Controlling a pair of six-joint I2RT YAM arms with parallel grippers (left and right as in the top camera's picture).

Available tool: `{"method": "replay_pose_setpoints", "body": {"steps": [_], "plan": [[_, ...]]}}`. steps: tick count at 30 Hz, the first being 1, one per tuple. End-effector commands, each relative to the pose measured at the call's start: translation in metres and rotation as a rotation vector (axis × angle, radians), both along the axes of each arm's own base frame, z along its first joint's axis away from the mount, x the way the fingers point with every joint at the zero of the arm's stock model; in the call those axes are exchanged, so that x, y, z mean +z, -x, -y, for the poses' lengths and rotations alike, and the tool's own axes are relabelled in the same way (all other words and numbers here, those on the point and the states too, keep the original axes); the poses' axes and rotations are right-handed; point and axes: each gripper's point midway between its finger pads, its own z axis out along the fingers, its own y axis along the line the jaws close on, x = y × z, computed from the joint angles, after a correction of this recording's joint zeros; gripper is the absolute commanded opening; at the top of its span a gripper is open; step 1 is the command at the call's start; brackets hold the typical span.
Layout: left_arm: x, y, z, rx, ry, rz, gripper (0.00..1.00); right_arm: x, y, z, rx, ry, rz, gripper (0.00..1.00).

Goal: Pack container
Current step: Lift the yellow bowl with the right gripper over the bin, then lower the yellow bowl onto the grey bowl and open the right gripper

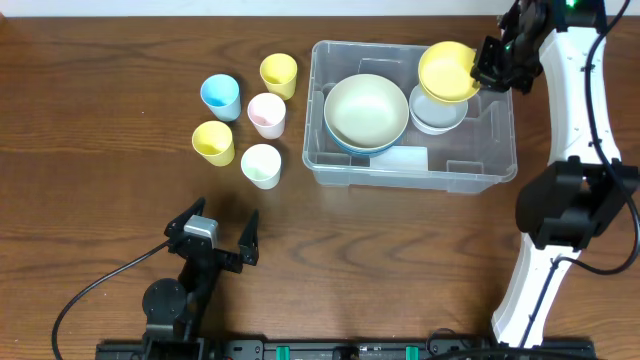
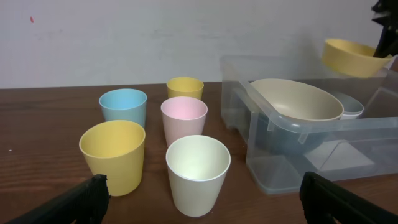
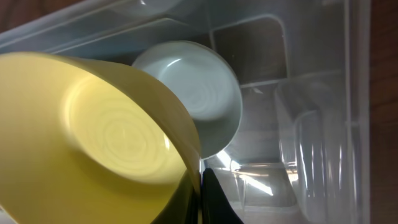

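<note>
Clear rectangular plastic container stands on the wooden table, toward its far right corner. Right gripper is clamped on the rim of a round yellow plastic bowl above the container's far right corner, its fingertips largely hidden. The bowl partly covers a pale round bowl inside. Left gripper, near the front edge, has its jaws wide apart and holds nothing.

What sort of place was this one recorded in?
Likely a robot lab bench, not a kitchen: a bare wooden table against a plain white wall, robot arms at its edge, and only plastic cups, bowls and a clear bin on it.
</note>
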Motion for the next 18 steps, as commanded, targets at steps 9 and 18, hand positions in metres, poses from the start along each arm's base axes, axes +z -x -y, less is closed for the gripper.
{"method": "replay_pose_setpoints", "body": {"steps": [9,18], "plan": [[-0.016,0.001,0.001,-0.013,-0.015,-0.042,0.98,-0.046,-0.005,0.007,-0.001,0.041,-0.088,0.01],[-0.016,0.001,0.001,-0.013,-0.015,-0.042,0.98,-0.053,-0.008,0.007,0.0,0.04,-0.089,0.08]]}}
